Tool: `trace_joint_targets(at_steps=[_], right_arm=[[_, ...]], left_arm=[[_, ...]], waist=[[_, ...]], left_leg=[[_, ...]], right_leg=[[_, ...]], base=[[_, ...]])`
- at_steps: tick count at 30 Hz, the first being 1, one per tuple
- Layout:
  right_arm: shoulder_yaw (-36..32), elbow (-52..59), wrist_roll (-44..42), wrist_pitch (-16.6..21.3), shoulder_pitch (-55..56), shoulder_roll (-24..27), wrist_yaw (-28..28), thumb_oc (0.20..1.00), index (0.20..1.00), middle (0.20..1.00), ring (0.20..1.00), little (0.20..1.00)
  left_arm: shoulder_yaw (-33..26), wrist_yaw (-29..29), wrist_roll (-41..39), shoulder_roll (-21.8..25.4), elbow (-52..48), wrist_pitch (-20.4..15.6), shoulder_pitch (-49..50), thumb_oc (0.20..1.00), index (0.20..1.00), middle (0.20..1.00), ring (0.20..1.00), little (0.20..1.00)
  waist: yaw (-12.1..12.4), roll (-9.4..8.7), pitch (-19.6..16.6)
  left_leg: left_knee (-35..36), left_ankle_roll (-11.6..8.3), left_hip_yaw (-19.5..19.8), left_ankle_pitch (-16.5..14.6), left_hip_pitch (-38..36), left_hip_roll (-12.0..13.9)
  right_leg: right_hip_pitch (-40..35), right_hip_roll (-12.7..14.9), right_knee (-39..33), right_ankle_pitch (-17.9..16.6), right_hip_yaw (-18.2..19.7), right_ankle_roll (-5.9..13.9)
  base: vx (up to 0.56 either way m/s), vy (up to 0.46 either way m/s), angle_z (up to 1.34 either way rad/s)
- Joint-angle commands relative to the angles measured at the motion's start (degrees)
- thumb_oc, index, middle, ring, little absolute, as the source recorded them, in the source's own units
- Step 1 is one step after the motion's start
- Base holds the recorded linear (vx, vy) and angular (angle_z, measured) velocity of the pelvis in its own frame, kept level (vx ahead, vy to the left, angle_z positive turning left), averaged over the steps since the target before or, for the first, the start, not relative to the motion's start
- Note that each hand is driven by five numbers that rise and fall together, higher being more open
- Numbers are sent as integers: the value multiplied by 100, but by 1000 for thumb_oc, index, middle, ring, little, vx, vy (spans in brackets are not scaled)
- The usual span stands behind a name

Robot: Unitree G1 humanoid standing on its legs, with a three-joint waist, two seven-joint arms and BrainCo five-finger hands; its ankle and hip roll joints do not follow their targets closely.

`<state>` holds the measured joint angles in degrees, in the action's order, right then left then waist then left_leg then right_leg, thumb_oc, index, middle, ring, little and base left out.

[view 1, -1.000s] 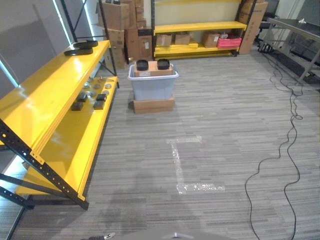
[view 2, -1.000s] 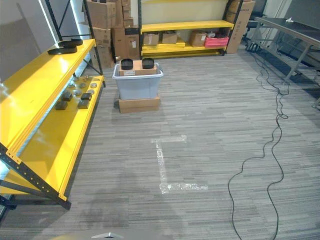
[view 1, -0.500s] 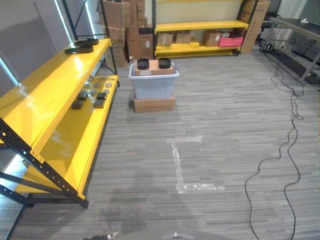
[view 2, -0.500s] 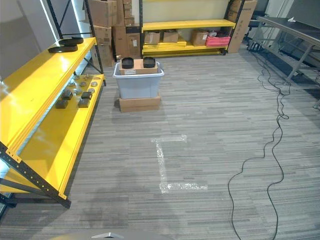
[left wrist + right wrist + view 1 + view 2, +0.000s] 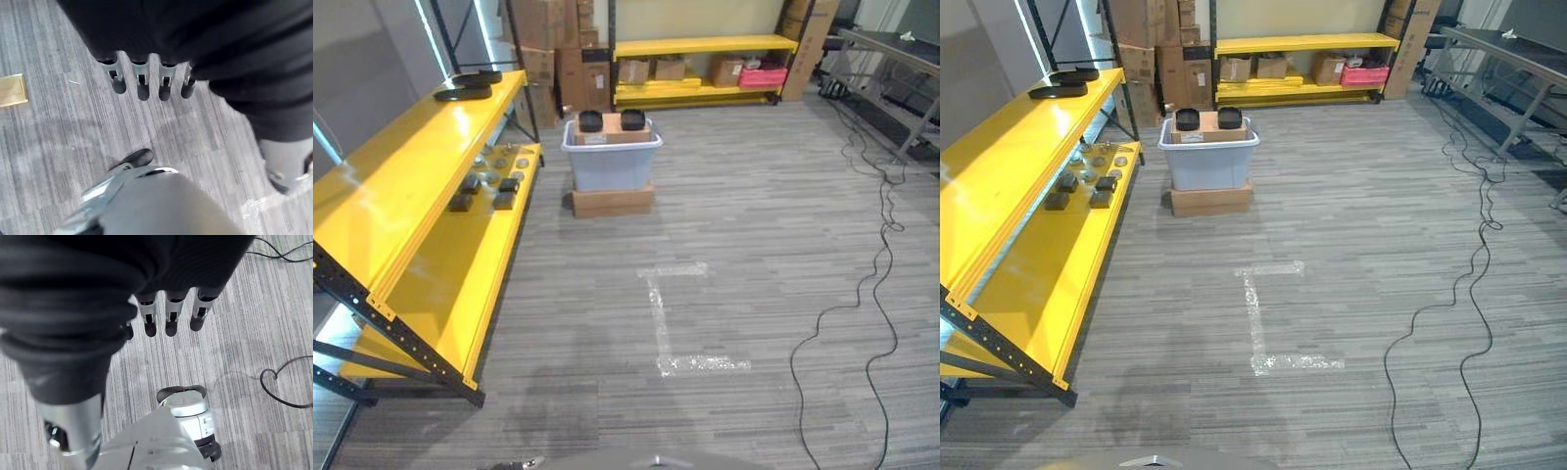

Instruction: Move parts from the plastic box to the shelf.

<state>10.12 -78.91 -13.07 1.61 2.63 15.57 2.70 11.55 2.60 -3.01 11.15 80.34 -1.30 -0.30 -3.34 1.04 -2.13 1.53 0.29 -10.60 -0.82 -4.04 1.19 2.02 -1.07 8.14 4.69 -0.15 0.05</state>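
Fingers of the left hand and right hand are seen relaxed, empty, over carpet. Far ahead, the plastic box sits on cardboard — its parts partly hidden — beside the shelf.

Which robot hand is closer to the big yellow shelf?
Left, probably. The shelf runs along the robot's left; the left robot hand hangs over carpet that side, the right robot hand on the other.
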Motion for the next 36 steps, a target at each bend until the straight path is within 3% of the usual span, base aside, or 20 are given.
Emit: trace_joint_targets(at_steps=[1, 4, 6, 8, 11, 14, 15, 16, 19, 20, 26, 28, 30, 31, 33, 35, 36], right_arm=[[20, 85, 1, 297, -138, -91, -319, 1000, 1000, 1000, 1000, 1000], [11, 473, -161, 473, -284, -22, -447, 1000, 1000, 1000, 1000, 1000], [-41, 1642, -226, 782, -461, 151, -802, 1000, 1000, 1000, 1000, 1000], [-43, 1653, -223, 775, -452, 151, -805, 1000, 1000, 1000, 1000, 1000], [-243, 3699, 48, 973, -506, 637, -992, 1000, 1000, 1000, 1000, 1000], [-569, 5083, 357, 1092, -531, 936, -1119, 1000, 1000, 1000, 1000, 1000], [-569, 5086, 358, 1090, -529, 936, -1119, 1000, 1000, 1000, 1000, 1000], [-826, 5935, 540, 1221, -478, 1021, -1195, 1000, 1000, 1000, 1000, 1000], [-1117, 6803, 491, 1336, -330, 991, -1112, 1000, 1000, 1000, 1000, 1000], [-1430, 7595, 746, 1477, -169, 1014, -1063, 1000, 1000, 1000, 1000, 1000], [-1421, 7812, 870, 1453, -210, 993, -976, 1000, 1000, 1000, 1000, 1000], [-1323, 7776, 979, 1374, -284, 1012, -991, 1000, 1000, 1000, 1000, 1000], [-1178, 7698, 980, 1363, -372, 951, -983, 1000, 1000, 1000, 1000, 1000], [-1114, 7661, 878, 1359, -257, 880, -873, 1000, 1000, 1000, 1000, 1000], [-1111, 7663, 874, 1360, -248, 882, -869, 1000, 1000, 1000, 1000, 1000], [-1095, 7550, 773, 1375, -47, 897, -780, 1000, 1000, 1000, 1000, 1000], [-1104, 7534, 790, 1365, -2, 918, -771, 1000, 1000, 1000, 1000, 1000]], left_arm=[[-116, -215, -804, -68, -306, -315, -329, 1000, 1000, 1000, 1000, 1000], [-1, -354, -975, -78, -642, -453, -500, 1000, 1000, 1000, 1000, 1000], [111, -644, -1318, 56, -1877, -712, -658, 1000, 1000, 1000, 1000, 1000], [113, -647, -1317, 57, -1887, -706, -650, 1000, 1000, 1000, 1000, 1000], [19, -750, -1613, 429, -4070, -940, -616, 1000, 1000, 1000, 1000, 1000], [-93, -833, -1531, 689, -5365, -1109, -634, 1000, 1000, 1000, 1000, 1000], [-93, -833, -1531, 689, -5367, -1107, -632, 1000, 1000, 1000, 1000, 1000], [-214, -896, -1396, 841, -6157, -1262, -613, 1000, 1000, 1000, 1000, 1000], [-347, -890, -1318, 988, -6831, -1347, -536, 1000, 1000, 1000, 1000, 1000], [-532, -842, -1088, 1154, -7496, -1459, -415, 1000, 1000, 1000, 1000, 1000], [-591, -771, -1025, 1283, -7934, -1455, -395, 1000, 1000, 1000, 1000, 1000], [-550, -798, -1028, 1289, -7977, -1441, -424, 1000, 1000, 1000, 1000, 1000], [-552, -842, -983, 1300, -7891, -1431, -443, 1000, 1000, 1000, 1000, 1000], [-541, -801, -910, 1279, -7888, -1408, -402, 1000, 1000, 1000, 1000, 1000], [-542, -799, -909, 1278, -7891, -1408, -391, 1000, 1000, 1000, 1000, 1000], [-462, -723, -1004, 1158, -7892, -1394, -380, 1000, 1000, 1000, 1000, 1000], [-413, -733, -969, 1132, -7850, -1399, -441, 1000, 1000, 1000, 1000, 1000]], waist=[[22, -40, -130], [18, -37, -125], [42, -37, -66], [41, -37, -64], [114, -67, 46], [152, -103, 127], [152, -103, 127], [159, -122, 192], [165, -150, 238], [172, -166, 295], [205, -161, 507], [120, -157, 740], [73, -121, 894], [-11, -92, 877], [-11, -79, 869], [-240, -83, 781], [-295, -61, 752]], left_leg=[[-110, -389, -201, -604, -252, 260], [-113, -391, -190, -601, -253, 254], [-151, -382, -160, -607, -227, 250], [-155, -382, -157, -610, -231, 250], [-237, -354, -109, -633, -190, 240], [-313, -328, -89, -676, -152, 240], [-313, -328, -88, -677, -152, 240], [-367, -307, -96, -710, -132, 237], [-420, -282, -97, -753, -96, 228], [-507, -235, -105, -837, -45, 188], [-784, -18, -1, -1052, 179, -7], [-860, 104, 57, -1121, 182, -119], [-863, 125, 25, -1126, 180, -117], [-743, 82, -10, -1123, 87, -133], [-723, 78, -9, -1127, 69, -120], [-428, 27, 51, -1366, -247, -262], [-393, 1, 110, -1467, -355, -279]], right_leg=[[-62, 313, -461, 88, 317, 965], [-69, 322, -452, 88, 304, 968], [-51, 334, -409, 90, 298, 975], [-56, 335, -406, 93, 296, 975], [-8, 357, -303, 104, 251, 990], [28, 384, -212, 135, 228, 1012], [28, 384, -211, 136, 228, 1012], [67, 397, -144, 154, 226, 1024], [116, 409, -75, 188, 242, 1029], [162, 452, -32, 209, 268, 1060], [501, 643, 441, 210, 399, 1157], [926, 701, 1143, -237, 579, 1223], [1294, 607, 1567, -250, 665, 1143], [1375, 368, 1264, 37, 578, 1062], [1355, 355, 1241, 39, 572, 1059], [1614, -338, 354, -128, 789, 1235], [1656, -449, 262, -216, 839, 1282]], base=[[-6, 6, -7], [-2, 2, -1], [0, 0, 0], [0, 0, 0], [-5, 10, 3], [8, 3, 6], [16, 16, 11], [24, 21, 7], [31, 33, 3], [47, 66, 0], [5, 98, 0], [-24, 106, 7], [111, 99, 11], [212, 52, 11], [187, 14, 4], [450, -30, 2], [353, -38, -6]])
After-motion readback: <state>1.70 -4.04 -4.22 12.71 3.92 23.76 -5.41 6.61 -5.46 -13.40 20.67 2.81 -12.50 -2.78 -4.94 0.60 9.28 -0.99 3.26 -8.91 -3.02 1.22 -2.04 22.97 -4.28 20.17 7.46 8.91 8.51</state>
